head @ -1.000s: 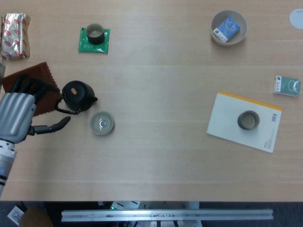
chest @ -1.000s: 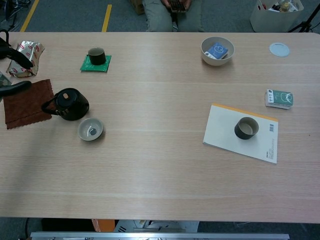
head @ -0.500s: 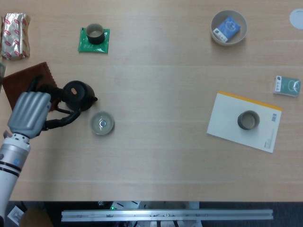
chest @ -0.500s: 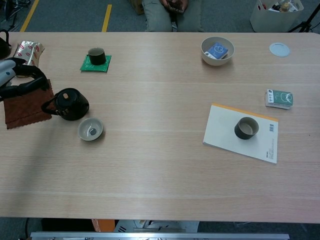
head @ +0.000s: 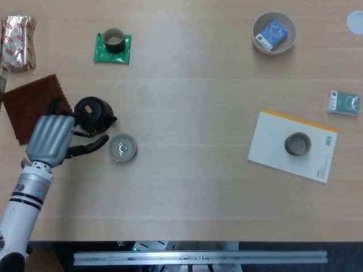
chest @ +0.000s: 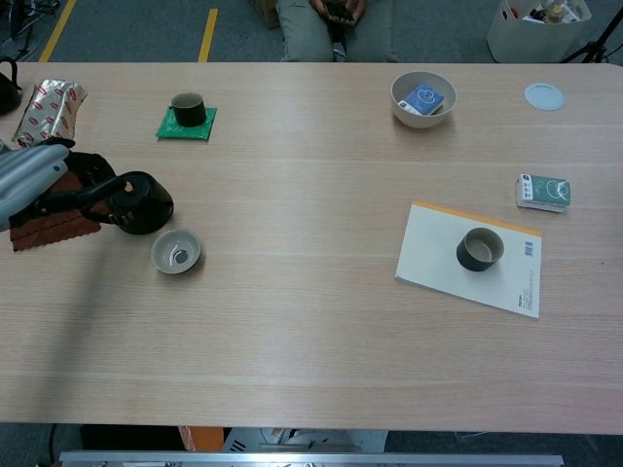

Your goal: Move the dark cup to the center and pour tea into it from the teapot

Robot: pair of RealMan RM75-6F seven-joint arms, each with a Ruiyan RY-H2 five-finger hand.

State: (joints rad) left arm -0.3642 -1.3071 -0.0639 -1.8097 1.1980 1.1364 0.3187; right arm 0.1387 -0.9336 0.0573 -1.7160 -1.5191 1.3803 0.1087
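The black teapot stands at the table's left, its handle toward my left hand. The hand has its fingers over the handle side and its thumb stretched out below the pot, toward a small grey bowl. I see no closed hold on the handle. One dark cup stands on a white booklet at the right. Another dark cup sits on a green coaster at the back left. My right hand shows in neither view.
A brown cloth lies under and behind my left hand. A foil packet sits at the far left. At the back right are a bowl with a blue box and a green packet.
My left hand has come down, still partly over the brown cloth, at the teapot's handle side. The teapot and both cups have not moved.
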